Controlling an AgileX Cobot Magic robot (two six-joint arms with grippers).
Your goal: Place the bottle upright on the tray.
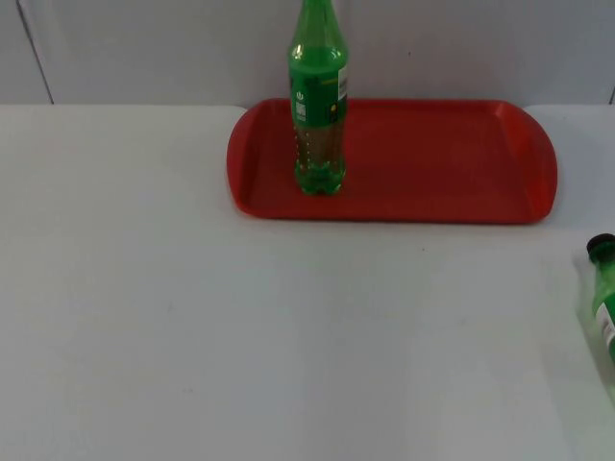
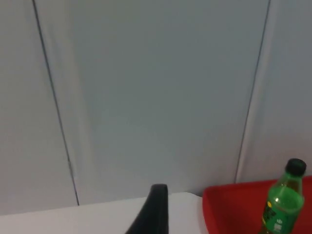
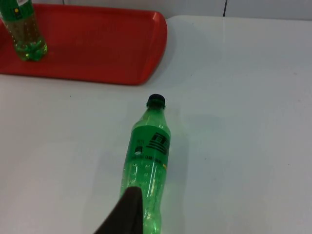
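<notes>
A green bottle [image 1: 318,106] with a black cap stands upright on the left part of the red tray [image 1: 442,163] at the back of the table. A second green bottle [image 1: 603,298] lies on its side at the table's right edge, its black cap towards the tray. In the right wrist view this lying bottle [image 3: 148,165] stretches from its cap to its base, and my right gripper [image 3: 127,214] is held high above the table. My left gripper [image 2: 155,212] is moving, left of the tray [image 2: 229,209], facing the wall, with the upright bottle [image 2: 282,202] beside it.
The grey partition wall [image 1: 144,48] closes the table just behind the tray. White table top [image 1: 240,336] spreads in front of the tray and to its left. The tray's right part [image 3: 107,44] carries nothing.
</notes>
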